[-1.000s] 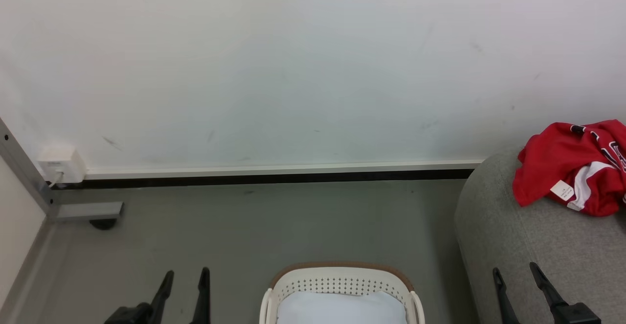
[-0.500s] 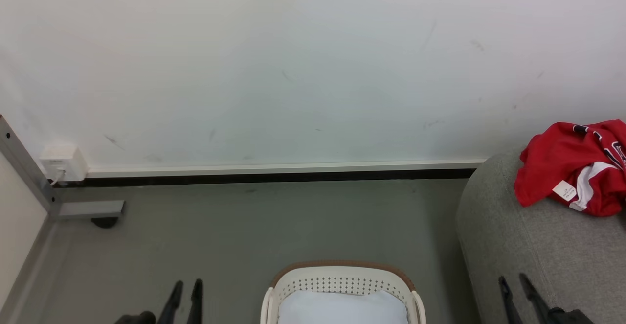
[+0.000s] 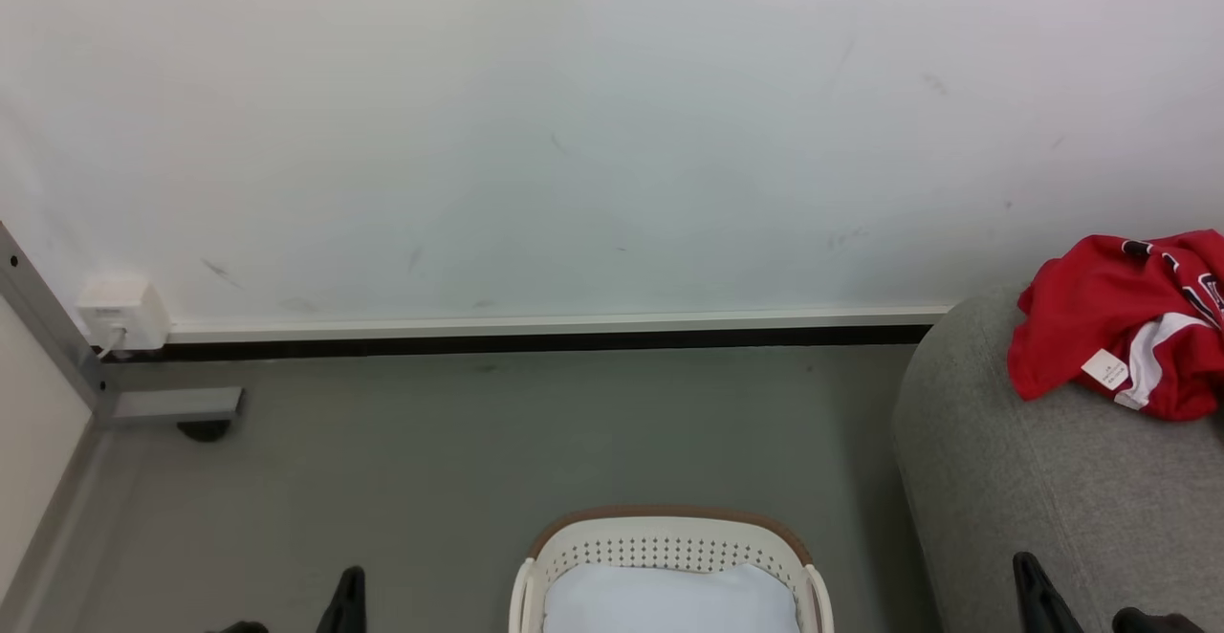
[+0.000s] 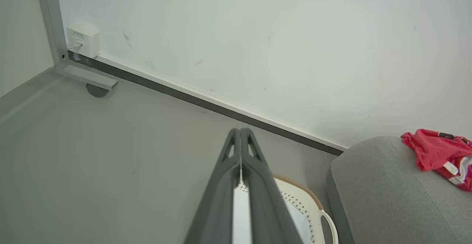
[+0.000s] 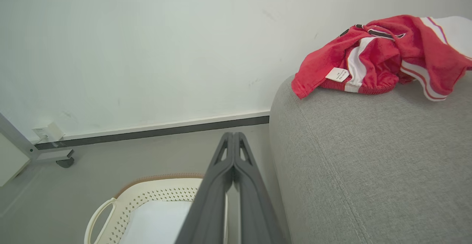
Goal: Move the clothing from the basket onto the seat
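Observation:
Red clothing with white stripes and a small white tag lies crumpled on the grey seat at the right, also seen as clothing on the seat. The cream basket with a brown rim stands on the floor at the bottom centre, holding a plain white pad. My left gripper is shut with nothing in it, up over the floor left of the basket. My right gripper is shut and holds nothing, between the basket and the seat.
A white wall with a dark skirting strip runs behind. A wall socket box and a grey metal frame foot with a caster sit at the far left. Grey floor lies between frame and seat.
Both grippers have closed from open and dropped lower in the head view, only their tips left at the bottom edge. The clothing, basket and seat have kept their places.

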Motion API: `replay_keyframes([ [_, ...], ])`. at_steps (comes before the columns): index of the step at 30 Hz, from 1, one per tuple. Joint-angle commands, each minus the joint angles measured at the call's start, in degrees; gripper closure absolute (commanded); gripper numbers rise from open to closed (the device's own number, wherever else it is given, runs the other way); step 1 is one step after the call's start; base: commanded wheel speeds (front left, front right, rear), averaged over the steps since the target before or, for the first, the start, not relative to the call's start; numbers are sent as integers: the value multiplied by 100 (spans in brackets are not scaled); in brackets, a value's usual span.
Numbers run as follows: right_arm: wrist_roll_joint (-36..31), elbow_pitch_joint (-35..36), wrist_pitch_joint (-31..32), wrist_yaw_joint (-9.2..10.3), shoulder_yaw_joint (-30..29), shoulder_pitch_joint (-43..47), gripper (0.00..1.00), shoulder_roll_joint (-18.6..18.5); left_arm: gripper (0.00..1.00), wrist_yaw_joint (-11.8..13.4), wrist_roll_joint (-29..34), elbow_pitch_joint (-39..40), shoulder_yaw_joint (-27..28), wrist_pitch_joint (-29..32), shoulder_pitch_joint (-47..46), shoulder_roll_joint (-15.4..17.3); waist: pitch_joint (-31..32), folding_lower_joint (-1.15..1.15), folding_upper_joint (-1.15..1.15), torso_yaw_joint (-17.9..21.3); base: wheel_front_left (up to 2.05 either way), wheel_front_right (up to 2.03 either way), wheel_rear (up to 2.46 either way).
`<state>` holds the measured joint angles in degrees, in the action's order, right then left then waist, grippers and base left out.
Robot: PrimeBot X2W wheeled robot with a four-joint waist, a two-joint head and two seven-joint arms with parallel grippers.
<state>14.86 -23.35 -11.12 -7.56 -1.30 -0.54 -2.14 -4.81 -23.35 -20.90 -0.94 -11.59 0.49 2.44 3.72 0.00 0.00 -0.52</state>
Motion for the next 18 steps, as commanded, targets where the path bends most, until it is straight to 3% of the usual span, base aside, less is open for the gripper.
replay_keyframes([
  [1, 307, 144, 41, 1, -34, -159, 100, -44, 100, -29, -275, 127, 42, 55, -163, 20, -5, 0, 0, 1, 0, 0, 0],
  [18, 2036, 346, 424, 3, -135, -267, 100, -56, 100, -86, -1812, 271, 196, 451, -291, 29, -62, 0, 0, 9, 0, 0, 0],
])
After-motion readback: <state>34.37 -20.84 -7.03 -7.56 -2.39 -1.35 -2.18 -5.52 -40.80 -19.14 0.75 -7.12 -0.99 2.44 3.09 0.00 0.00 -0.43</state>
